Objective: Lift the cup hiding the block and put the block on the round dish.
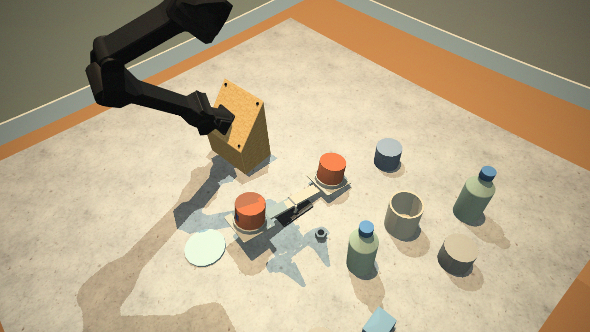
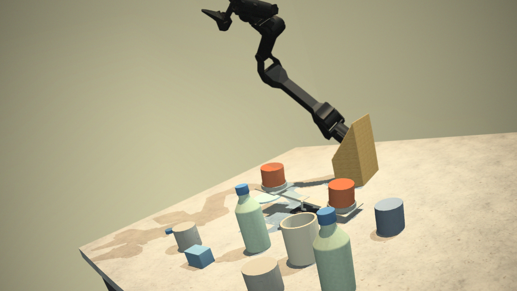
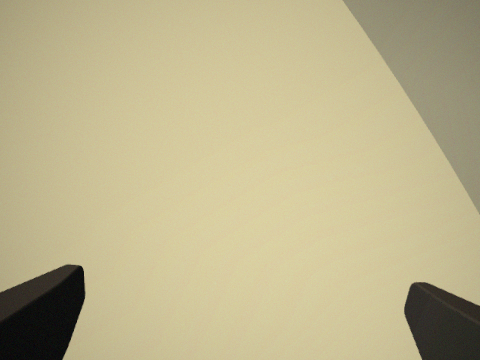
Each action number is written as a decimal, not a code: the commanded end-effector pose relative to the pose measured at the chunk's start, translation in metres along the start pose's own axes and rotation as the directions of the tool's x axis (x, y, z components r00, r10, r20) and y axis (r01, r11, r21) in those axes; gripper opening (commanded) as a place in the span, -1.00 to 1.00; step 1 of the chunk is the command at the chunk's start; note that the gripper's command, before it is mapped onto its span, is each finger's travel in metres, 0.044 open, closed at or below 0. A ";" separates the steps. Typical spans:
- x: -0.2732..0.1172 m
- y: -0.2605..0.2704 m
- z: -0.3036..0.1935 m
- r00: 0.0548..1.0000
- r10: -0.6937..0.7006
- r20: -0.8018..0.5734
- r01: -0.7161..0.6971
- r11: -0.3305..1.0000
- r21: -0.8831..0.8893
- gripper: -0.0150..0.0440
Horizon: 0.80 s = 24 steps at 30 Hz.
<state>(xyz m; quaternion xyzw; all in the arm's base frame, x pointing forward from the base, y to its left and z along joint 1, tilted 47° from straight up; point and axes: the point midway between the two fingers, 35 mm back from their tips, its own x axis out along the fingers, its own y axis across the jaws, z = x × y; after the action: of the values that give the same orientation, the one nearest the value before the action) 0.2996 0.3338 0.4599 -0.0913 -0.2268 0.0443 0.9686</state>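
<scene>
One orange-red cup [image 1: 250, 214] [image 2: 272, 176] stands upside down on the balance end nearer the dish. The matching cup [image 1: 331, 171] [image 2: 341, 194] stands on the other end. The balance [image 1: 305, 194] [image 2: 313, 201] looks tilted, its dish-side pan higher above its shadow and the other pan lower. No block shows; the cups hide what is under them. The pale round dish [image 1: 204, 247] [image 2: 266, 197] lies bare beside the higher pan. My gripper [image 3: 252, 292] is open and empty, high above the table; in the top view its fingers are out of frame.
A wooden wedge [image 1: 255, 144] [image 2: 365, 155] stands at the arm's foot. A hex nut [image 1: 321, 234] lies near the balance. Two green bottles [image 1: 362, 253] [image 1: 472, 200], an open grey cup [image 1: 402, 222], a blue cylinder [image 1: 387, 158], a tan-topped cylinder [image 1: 457, 253] and a blue block [image 2: 199, 256] stand around.
</scene>
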 end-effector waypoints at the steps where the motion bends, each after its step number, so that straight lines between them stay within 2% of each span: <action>1: -0.015 0.027 -0.035 0.988 0.097 -0.120 -0.095 0.995 0.019 1.00; 13: -0.080 0.067 -0.138 0.856 0.237 -0.459 -0.236 0.970 0.060 1.00; 24: -0.167 0.051 -0.231 0.649 0.171 -0.741 -0.240 0.971 0.014 1.00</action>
<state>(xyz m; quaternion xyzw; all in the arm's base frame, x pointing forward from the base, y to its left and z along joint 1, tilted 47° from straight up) 0.2665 0.3471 0.2081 -0.1543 0.1428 0.1258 0.9695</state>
